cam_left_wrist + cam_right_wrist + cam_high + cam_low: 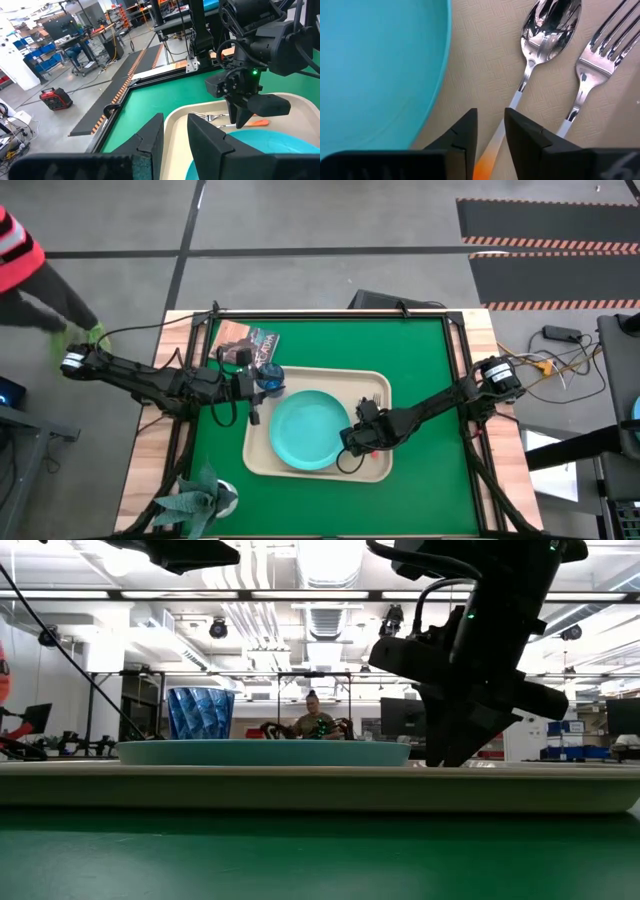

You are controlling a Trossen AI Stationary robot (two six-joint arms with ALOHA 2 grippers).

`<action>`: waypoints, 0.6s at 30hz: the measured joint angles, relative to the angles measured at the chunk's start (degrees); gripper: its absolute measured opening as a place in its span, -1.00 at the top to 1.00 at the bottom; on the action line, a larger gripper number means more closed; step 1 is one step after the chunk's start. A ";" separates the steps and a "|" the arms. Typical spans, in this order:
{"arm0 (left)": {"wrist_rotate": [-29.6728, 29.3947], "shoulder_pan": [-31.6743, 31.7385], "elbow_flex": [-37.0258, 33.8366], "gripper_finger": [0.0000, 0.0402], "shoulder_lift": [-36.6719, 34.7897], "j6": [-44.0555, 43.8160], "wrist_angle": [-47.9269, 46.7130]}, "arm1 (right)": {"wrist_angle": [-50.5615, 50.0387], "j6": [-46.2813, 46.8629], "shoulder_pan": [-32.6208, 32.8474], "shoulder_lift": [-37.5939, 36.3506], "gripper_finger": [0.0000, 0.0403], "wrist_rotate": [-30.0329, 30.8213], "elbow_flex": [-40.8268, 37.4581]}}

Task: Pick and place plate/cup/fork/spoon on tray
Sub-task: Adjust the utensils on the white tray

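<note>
The beige tray (262,462) lies on the green mat. On it rest the turquoise plate (305,432), the blue cup (270,378) at its far left corner, the fork (600,55) and the spoon (551,22), side by side on the tray's right part. My right gripper (491,135) is down at the tray floor, right of the plate. It is narrowly open, with a finger on either side of the spoon's orange handle (490,155). My left gripper (175,132) is open and empty high above the cup and the tray's left part. My right gripper comes at the spoon's handle from above, fingers across it, near its orange end. A thin gap shows beside the handle; whether either finger touches it I cannot tell. The spoon lies flat on the tray.
A printed packet (255,342) lies on the mat's far left corner. A grey-green bundle (200,500) sits at the table's near left corner. A person in orange (20,250) stands beyond the table's left side. Cables lie to the table's right (560,360).
</note>
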 joint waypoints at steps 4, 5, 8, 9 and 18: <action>0.00 0.00 0.00 0.64 0.00 0.00 0.02 | -0.02 0.02 0.00 0.00 0.52 0.00 -0.02; 0.00 0.00 0.00 0.64 0.00 0.00 0.02 | 0.00 0.02 0.00 0.00 0.51 0.00 -0.02; 0.00 0.00 0.00 0.64 0.00 0.00 0.03 | 0.00 0.02 0.00 0.00 0.47 0.00 -0.02; 0.00 0.00 0.00 0.64 0.00 0.00 0.02 | 0.02 0.02 0.00 0.00 0.46 0.00 -0.02; 0.00 -0.02 0.00 0.64 0.00 0.00 0.02 | 0.02 -0.92 -0.02 -0.01 0.44 0.00 -0.02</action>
